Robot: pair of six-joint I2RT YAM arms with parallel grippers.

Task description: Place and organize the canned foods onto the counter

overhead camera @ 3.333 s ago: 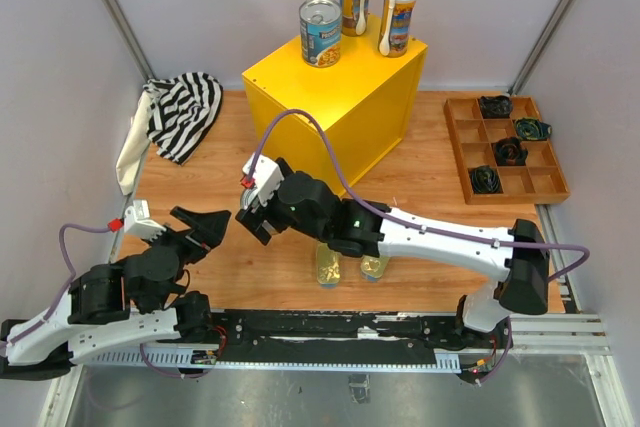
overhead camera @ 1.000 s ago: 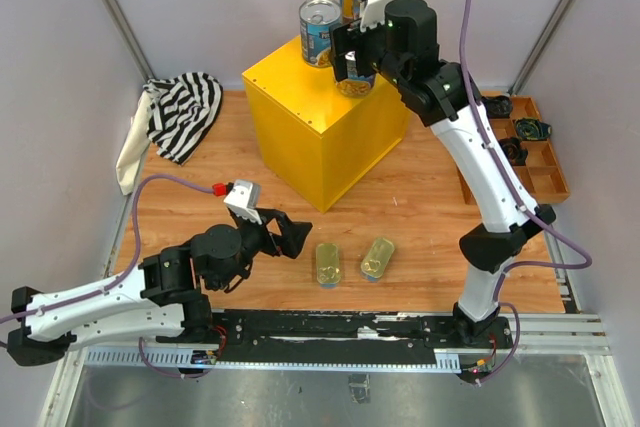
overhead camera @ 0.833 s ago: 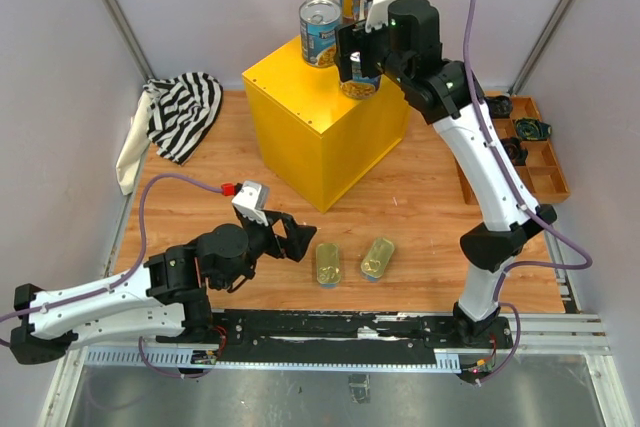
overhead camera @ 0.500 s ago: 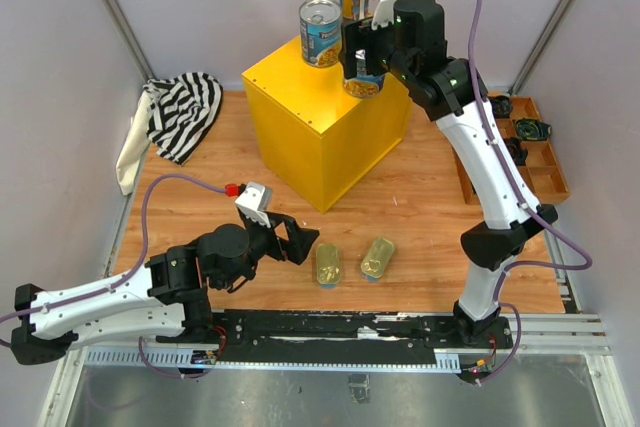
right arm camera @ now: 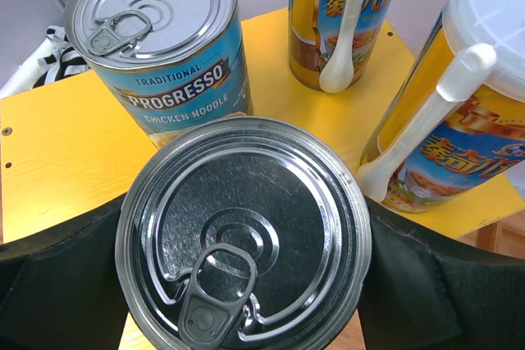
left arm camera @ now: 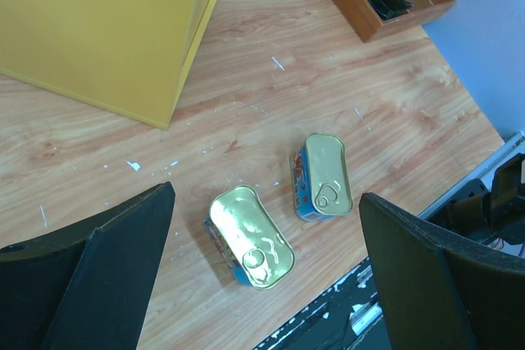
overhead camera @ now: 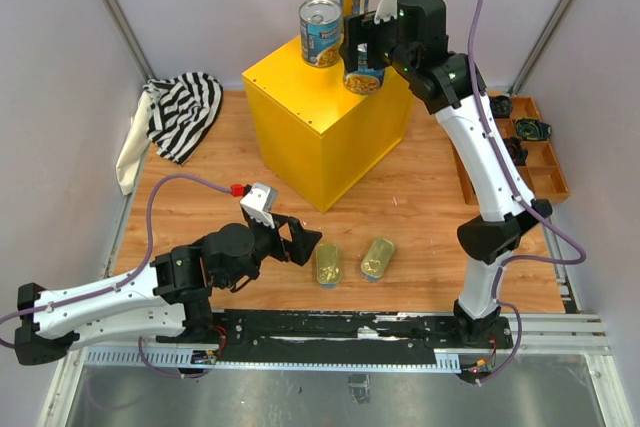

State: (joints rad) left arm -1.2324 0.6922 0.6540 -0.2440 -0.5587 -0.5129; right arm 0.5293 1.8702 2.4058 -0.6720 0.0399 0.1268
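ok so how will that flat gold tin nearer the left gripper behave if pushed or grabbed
Lying flat on the table, the gold tin probably slides rather than rolls or tips. Its shiny metal and rounded corners look slippery, so it may twist out of the open left gripper. It looks stiff.

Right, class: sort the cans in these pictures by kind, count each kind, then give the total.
Tall slim cans: 2
Wide blue-labelled cans: 2
Flat golden tins: 2
Total: 6
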